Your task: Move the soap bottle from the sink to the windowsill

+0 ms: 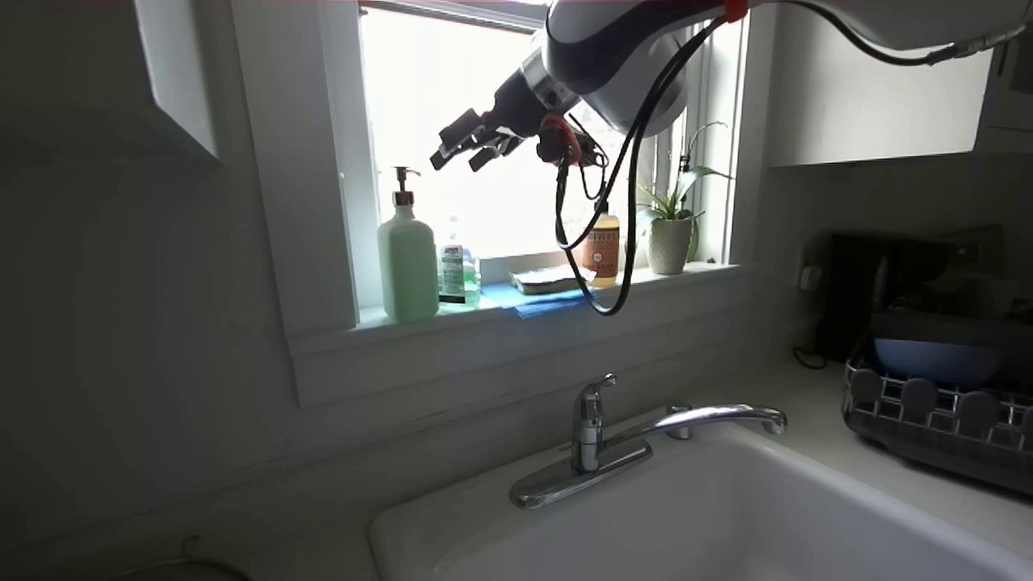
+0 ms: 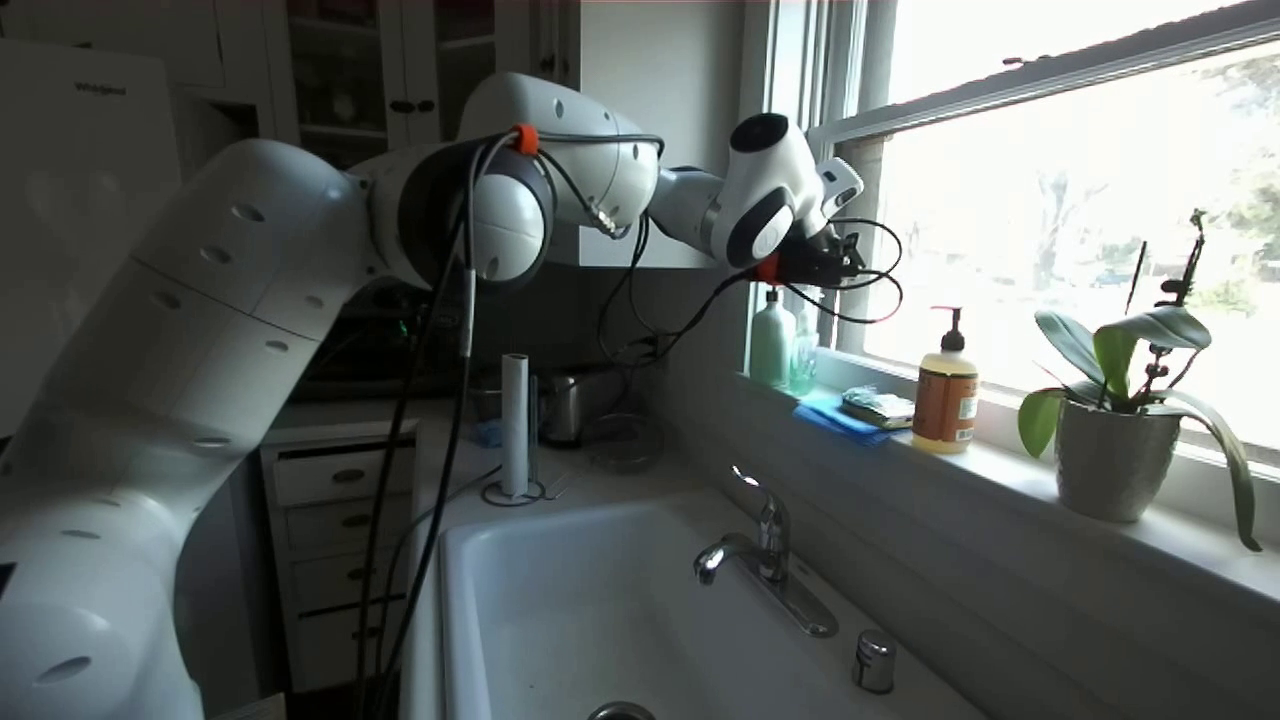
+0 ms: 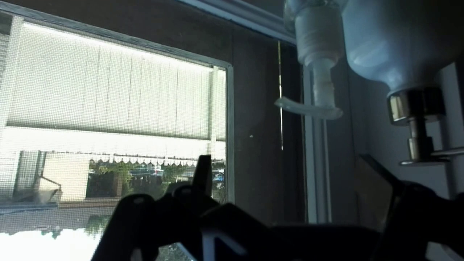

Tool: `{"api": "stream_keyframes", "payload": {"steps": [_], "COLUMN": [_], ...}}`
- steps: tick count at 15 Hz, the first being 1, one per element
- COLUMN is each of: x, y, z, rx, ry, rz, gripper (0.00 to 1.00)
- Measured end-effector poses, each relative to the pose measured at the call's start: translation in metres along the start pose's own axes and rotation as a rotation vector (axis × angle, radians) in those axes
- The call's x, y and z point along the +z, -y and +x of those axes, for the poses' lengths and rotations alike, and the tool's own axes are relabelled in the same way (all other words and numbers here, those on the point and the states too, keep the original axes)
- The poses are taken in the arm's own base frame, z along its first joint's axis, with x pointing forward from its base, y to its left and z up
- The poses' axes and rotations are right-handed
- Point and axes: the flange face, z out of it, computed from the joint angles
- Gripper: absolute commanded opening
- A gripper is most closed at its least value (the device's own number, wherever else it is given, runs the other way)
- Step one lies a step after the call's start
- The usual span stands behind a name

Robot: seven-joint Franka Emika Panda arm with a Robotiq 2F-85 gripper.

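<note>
And there's the soap bottle (image 1: 453,278), upright on the white windowsill (image 2: 1010,468), tucked just beside the tall green pump bottle (image 1: 409,266)! Up high, the fingers (image 3: 203,177) are spread well apart, hanging in front of the bright window (image 1: 452,73). Along the windowsill we've got a blue cloth (image 1: 545,305) with a sponge (image 1: 553,280) on it, then the amber bottle (image 2: 944,402), then a potted plant (image 2: 1116,462). And down below sits the wide white sink (image 2: 570,600), its chrome faucet (image 1: 588,440) gleaming.

The faucet (image 1: 590,440) looks glossy metal, the sink (image 2: 580,600) smooth, the soap bottle (image 1: 457,276) plastic
</note>
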Motion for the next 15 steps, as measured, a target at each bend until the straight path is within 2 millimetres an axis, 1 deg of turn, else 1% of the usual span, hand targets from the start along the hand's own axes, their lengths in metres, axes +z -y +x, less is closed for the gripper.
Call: {"api": "stream_keyframes", "payload": {"steps": [4, 9, 12, 15], "x": [-0.026, -0.063, -0.079, -0.092], "y": [-0.003, -0.019, -0.032, -0.04], "z": [0.017, 0.03, 0.026, 0.015], "rx": [0.039, 0.14, 0.203, 0.263], "ry": [0.067, 0.161, 0.281, 0.437], "rz": [0.015, -0.008, -0.058, -0.1], "gripper": [1.0, 1.0, 1.0, 1.0]}}
